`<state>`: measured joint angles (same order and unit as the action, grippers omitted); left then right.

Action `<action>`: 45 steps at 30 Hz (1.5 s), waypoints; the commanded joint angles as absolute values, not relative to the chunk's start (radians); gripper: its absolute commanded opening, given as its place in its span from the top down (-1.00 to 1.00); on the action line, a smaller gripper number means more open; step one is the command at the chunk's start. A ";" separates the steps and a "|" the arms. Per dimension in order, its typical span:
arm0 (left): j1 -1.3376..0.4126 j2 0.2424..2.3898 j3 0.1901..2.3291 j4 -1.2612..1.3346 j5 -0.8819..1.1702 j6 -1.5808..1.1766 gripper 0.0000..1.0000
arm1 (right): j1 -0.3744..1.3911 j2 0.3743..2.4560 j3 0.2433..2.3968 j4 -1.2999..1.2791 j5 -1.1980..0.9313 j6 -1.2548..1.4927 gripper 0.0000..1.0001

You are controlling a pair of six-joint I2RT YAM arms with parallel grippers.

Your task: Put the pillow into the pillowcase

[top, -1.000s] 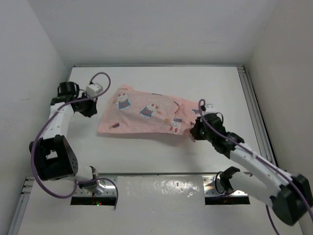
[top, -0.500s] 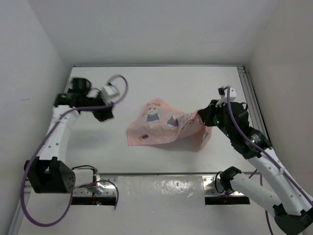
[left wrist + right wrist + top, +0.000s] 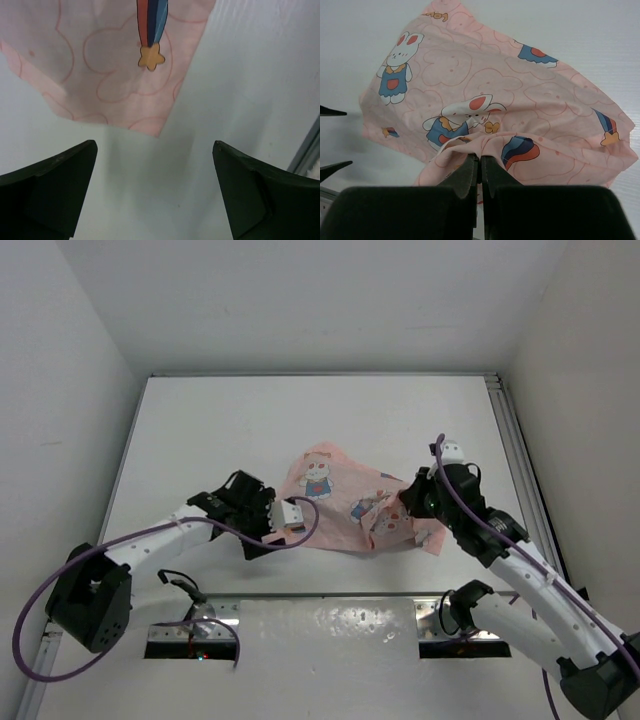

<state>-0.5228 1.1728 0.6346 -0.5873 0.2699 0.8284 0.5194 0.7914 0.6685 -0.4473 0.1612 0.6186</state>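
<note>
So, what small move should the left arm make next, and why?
Probably ease the left gripper forward and close on the pillowcase corner: its jaws stand open just short of that corner, while the right gripper pinches the other side.

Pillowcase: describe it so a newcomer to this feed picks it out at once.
On the white table, look to the middle. The pillowcase is the crumpled pink cloth there, its right edge pinched in the right claw, with the open left claw facing a corner of it. It is the only printed thing in view: white rabbits in blue.
</note>
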 commanded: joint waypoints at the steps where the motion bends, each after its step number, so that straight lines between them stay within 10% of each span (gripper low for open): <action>1: -0.601 1.219 0.646 -0.424 0.227 0.761 -0.99 | 0.515 0.761 0.667 -0.413 0.196 0.649 1.00; 14: -0.635 1.513 0.613 -0.302 0.075 0.793 -0.56 | 0.515 0.716 0.701 -0.508 0.262 0.660 1.00; 19: -0.638 1.549 0.632 -0.319 0.112 0.824 0.78 | 0.515 0.686 0.709 -0.525 0.285 0.652 1.00; 21: -0.646 1.548 0.626 -0.328 0.106 0.831 1.00 | 0.515 0.680 0.715 -0.528 0.293 0.649 1.00; 40: -0.396 1.210 0.902 -0.624 0.282 0.687 1.00 | 0.511 0.719 0.765 -0.499 0.308 0.589 1.00; 45: -0.318 1.393 0.899 -0.663 0.420 0.520 -0.11 | 0.512 0.712 0.758 -0.495 0.295 0.600 1.00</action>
